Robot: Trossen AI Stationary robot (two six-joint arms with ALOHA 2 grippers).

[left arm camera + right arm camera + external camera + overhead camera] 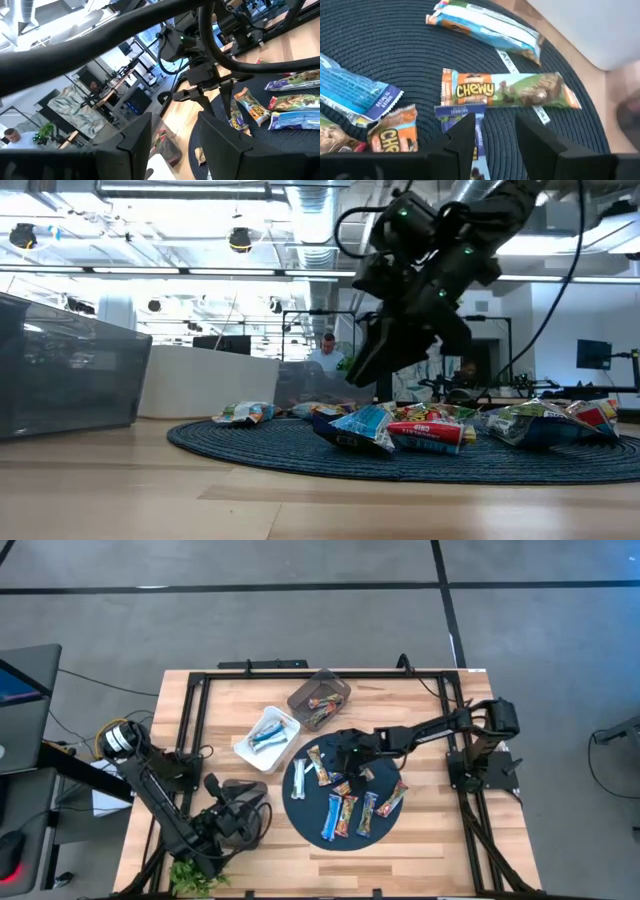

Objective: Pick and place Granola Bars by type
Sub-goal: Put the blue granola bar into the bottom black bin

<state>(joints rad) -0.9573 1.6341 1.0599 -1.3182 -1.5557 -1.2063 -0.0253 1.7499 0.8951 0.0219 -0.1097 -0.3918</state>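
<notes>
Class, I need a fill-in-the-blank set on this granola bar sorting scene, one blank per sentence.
1. Most wrapped granola bars lie on the round dark blue woven ____.
2. The right end effector, holding a bar, hovers over the mat's ____ edge.
3. The white rectangular tray holds ____ bars.
4. The left end effector waits beside the mat, holding ____.

Missing words: mat; far; blue; nothing

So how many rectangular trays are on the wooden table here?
3: a white rectangular tray holding blue-wrapped bars, left of the round dark woven mat, a brown translucent tray with orange-brown bars just behind it, and another brown translucent tray under the left end effector. None looks fully hidden.
</notes>
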